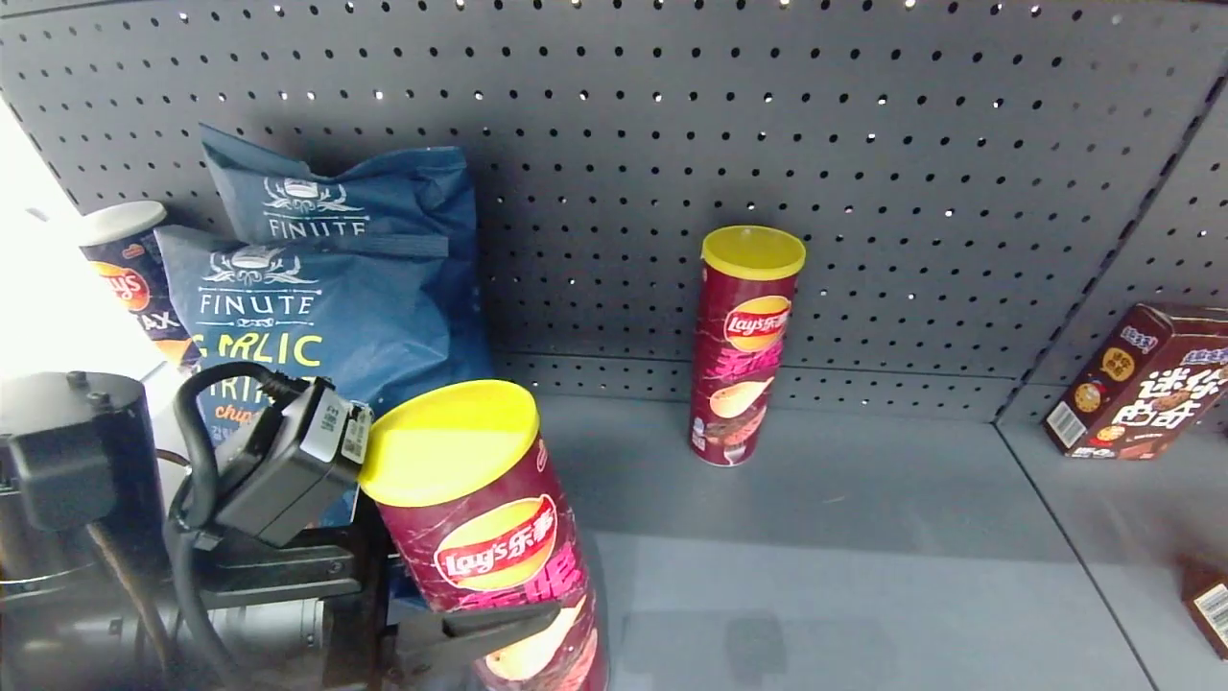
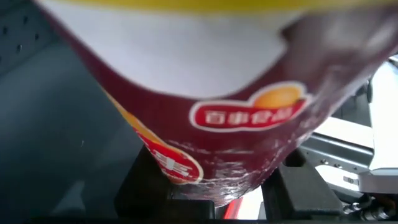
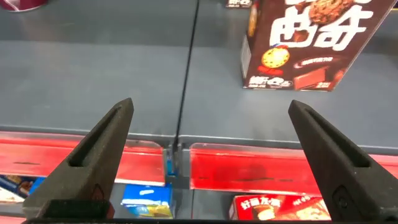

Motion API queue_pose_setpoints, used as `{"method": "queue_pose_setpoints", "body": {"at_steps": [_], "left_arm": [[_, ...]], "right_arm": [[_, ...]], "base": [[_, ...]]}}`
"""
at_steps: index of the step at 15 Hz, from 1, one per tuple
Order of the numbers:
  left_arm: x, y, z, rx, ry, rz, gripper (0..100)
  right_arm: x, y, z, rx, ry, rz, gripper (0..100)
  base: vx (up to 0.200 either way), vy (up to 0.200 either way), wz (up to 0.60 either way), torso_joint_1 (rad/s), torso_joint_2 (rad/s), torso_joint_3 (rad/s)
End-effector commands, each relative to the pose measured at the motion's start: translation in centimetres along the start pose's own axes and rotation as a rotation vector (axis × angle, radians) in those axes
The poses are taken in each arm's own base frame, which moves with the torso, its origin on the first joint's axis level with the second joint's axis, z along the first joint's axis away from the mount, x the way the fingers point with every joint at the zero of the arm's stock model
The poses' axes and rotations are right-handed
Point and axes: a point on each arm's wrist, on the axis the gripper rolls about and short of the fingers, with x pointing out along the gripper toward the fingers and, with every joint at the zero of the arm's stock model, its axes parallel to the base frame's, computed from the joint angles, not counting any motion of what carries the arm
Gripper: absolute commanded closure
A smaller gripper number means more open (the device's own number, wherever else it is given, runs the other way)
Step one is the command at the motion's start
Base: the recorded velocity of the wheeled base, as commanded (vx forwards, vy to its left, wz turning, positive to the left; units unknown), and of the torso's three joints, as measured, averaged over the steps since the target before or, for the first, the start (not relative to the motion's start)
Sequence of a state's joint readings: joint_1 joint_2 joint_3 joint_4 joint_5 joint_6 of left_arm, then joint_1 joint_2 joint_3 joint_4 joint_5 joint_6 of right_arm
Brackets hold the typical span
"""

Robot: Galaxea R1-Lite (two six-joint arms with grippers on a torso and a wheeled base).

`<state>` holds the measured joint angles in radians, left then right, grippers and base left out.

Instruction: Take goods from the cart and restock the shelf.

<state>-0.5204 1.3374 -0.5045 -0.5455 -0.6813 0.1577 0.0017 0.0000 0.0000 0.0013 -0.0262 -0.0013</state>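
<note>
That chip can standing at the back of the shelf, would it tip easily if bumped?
Probably: the chip can is tall and narrow, so a nudge near its yellow lid likely topples it. Once down, its round body might roll on the shelf.

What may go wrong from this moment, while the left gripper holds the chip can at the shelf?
1. The chip can in the left gripper is tilted; released like this, it may topple and roll on the shelf.
2. It is close to the blue bags, so a sideways move may push them.
3. Pushed too deep, it may knock over the standing can.
</note>
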Motion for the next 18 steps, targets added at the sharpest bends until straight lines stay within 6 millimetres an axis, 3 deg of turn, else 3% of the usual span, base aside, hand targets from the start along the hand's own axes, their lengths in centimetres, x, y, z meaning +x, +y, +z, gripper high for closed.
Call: {"method": "queue_pose_setpoints", "body": {"at_steps": [1,4,15,18], "left_arm": [[0.0,-0.1,-0.3,-0.007,0.009,-0.001,100],[-0.1,-0.1,-0.5,-0.004,0.003,0.000,100],[-0.6,-0.4,-0.1,0.006,-0.010,0.010,100],[-2.0,-1.4,0.6,0.023,-0.031,0.036,100]], "right_arm": [[0.0,0.0,0.0,0.000,0.002,0.000,0],[0.0,0.0,0.0,0.000,0.002,0.001,0],[0.0,0.0,0.0,-0.003,0.002,0.009,0],[0.0,0.0,0.0,-0.003,0.002,0.011,0]], "base": [[0.000,0.000,0.00,0.000,0.00,0.000],[0.000,0.000,-0.60,0.001,0.00,0.007],[0.000,0.000,0.00,0.000,0.00,0.000],[0.000,0.000,0.00,0.000,0.00,0.000]]}}
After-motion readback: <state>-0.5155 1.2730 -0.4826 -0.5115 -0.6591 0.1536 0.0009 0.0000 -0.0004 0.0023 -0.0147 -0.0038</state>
